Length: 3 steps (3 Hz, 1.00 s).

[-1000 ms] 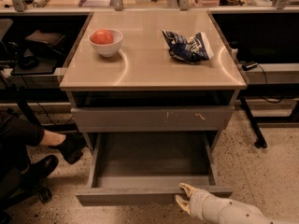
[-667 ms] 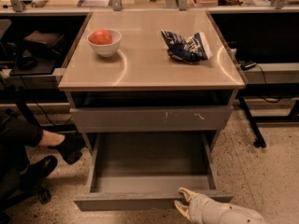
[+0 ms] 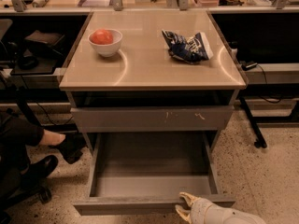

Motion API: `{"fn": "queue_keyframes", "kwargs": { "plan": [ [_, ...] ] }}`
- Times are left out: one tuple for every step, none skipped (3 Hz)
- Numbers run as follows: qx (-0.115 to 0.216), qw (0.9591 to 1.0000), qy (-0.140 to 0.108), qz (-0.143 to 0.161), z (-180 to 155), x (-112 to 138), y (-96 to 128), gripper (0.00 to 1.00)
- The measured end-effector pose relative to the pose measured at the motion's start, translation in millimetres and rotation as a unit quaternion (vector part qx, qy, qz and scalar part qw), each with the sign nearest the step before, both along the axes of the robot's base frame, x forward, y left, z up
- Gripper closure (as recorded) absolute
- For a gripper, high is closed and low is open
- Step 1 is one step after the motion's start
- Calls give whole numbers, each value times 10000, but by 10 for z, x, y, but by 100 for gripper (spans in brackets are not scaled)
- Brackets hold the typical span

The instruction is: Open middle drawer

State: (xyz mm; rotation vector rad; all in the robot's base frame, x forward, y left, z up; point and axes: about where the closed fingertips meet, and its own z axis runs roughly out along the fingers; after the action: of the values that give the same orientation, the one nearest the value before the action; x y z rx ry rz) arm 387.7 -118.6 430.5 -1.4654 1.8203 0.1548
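**Item: grey drawer cabinet, middle drawer drawn out**

Principal object: the middle drawer [image 3: 150, 189], wide and shallow, stands pulled well out of the cabinet towards the camera. Its smooth grey inside is exposed, and its plain flat front panel [image 3: 122, 206] lies along the lower edge of the view.

Gripper [image 3: 180, 203]: pale, two-fingered, entering from the bottom right corner and placed at the right part of the drawer's front panel. Its fingertips [image 3: 187, 199] stand a little apart, one at the panel's top edge, the other lower in front of the panel; whether they touch the panel cannot be told.

Above the drawer: a taller grey drawer front [image 3: 152, 119] with pale scratch marks, pushed in.

On the tan cabinet top [image 3: 149, 69]: a white bowl [image 3: 106, 48] at the back left holding a round red fruit [image 3: 102, 36]; a crumpled blue snack bag [image 3: 188, 46] at the back right, well apart from the bowl.

Surroundings: speckled floor [image 3: 273, 171]; a person's black shoes [image 3: 69, 147] at the left, beside the cabinet.
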Motion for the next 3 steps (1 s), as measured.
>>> {"fn": "queue_keyframes", "kwargs": {
  "plan": [
    [-10, 10000, -28, 90, -67, -171, -7, 100],
    [-10, 10000, -28, 90, -8, -171, -7, 100],
    [37, 9997, -116, 197, -19, -259, 74, 100]
  ]
}}
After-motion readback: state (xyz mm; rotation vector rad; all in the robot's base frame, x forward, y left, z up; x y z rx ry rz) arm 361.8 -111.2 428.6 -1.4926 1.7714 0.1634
